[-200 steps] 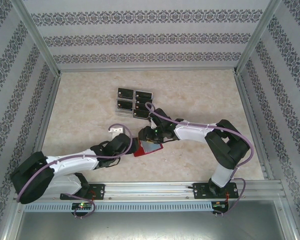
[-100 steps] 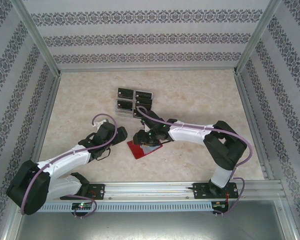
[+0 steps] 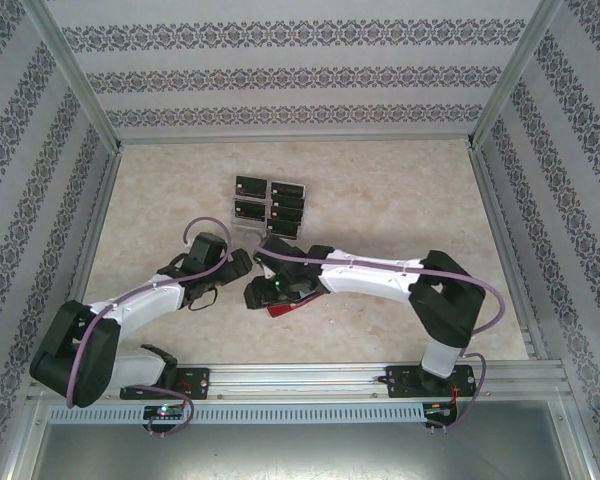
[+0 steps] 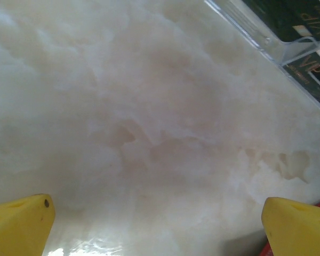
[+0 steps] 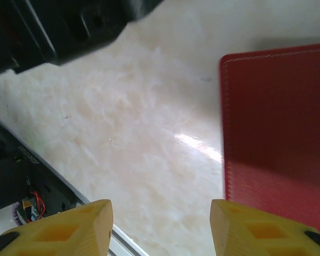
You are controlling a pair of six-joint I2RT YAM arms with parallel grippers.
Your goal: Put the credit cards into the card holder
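You are between steps here: no card is being carried, and the small red folding wallet (image 5: 277,133) is not receiving one yet. On your left gripper (image 4: 157,226) the jaws are standing fully apart, with only the pale marbled tabletop (image 4: 149,133) between them. On your right gripper (image 5: 160,229) the jaws are standing about half apart and are also gripping nothing.

The wallet is lying flat on the tabletop just beside the right jaws, on their right-hand side. It is showing a plain red grained face with a stitched border. I cannot tell whether its pocket sleeves are lying open.

The small black rectangular cards (image 4: 304,16) are sitting in the clear plastic tray (image 4: 245,24), ahead of the left jaws and to their right.

I am judging that the next move is calling for the left jaws to go forward to the tray and pinch one card by its edge, while the right jaws are steadying the wallet.
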